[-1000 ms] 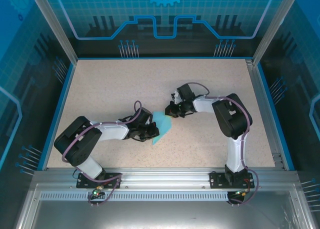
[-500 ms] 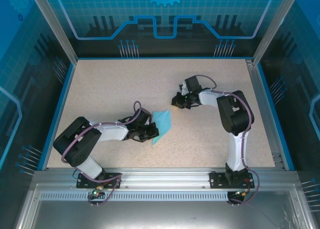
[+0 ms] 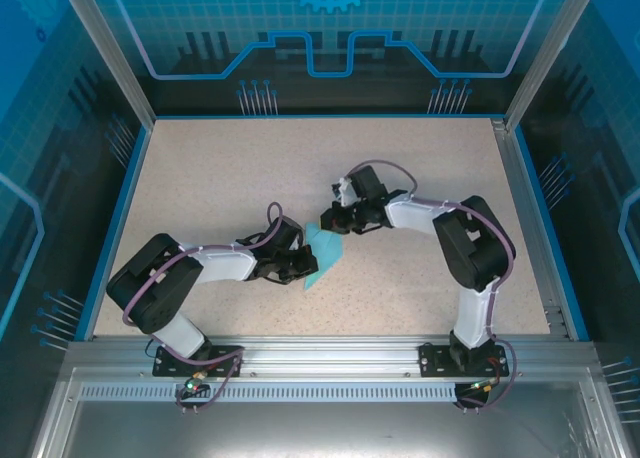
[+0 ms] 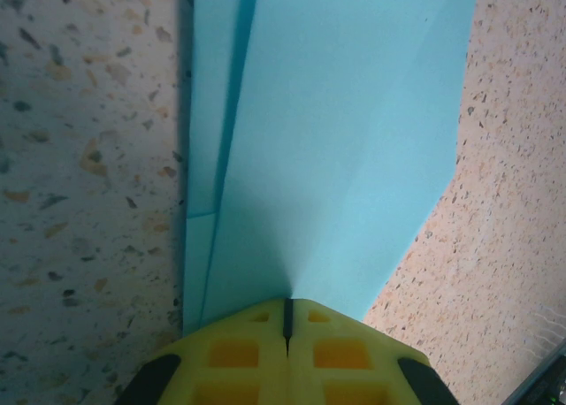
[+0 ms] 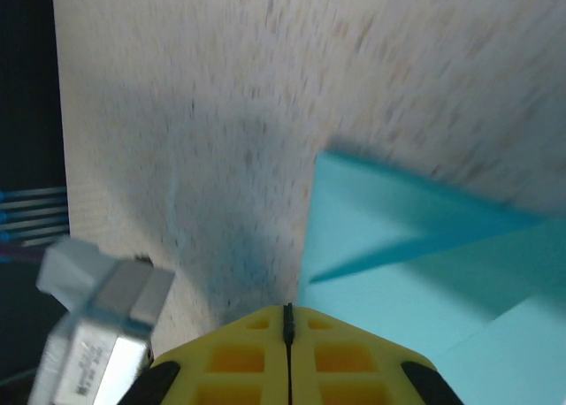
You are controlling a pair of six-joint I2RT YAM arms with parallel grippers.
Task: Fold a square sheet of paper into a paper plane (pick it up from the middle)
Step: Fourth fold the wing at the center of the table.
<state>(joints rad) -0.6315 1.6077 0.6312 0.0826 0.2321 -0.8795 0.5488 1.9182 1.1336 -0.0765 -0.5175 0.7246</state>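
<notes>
The cyan paper [image 3: 326, 248] lies folded flat on the speckled table, mid-table between the two arms. In the left wrist view the paper [image 4: 345, 140] shows overlapping layers and runs under my yellow fingertips. My left gripper [image 3: 300, 264] [image 4: 287, 301] is shut, its tips down on the paper's near-left edge; I cannot tell whether it pinches a layer. My right gripper [image 3: 328, 219] [image 5: 287, 309] is shut with nothing between its fingers, just past the far corner of the paper [image 5: 416, 272], where a raised fold edge shows.
The table [image 3: 220, 168] is ringed by a blue rim and metal frame posts [image 3: 110, 53]. A grey-white part of the left arm [image 5: 97, 321] sits close beside the right gripper. Open table lies behind and to the right of the paper.
The right gripper drew back up and to the right, away from the paper, then returned to its far corner. The left arm and the paper stayed put.
</notes>
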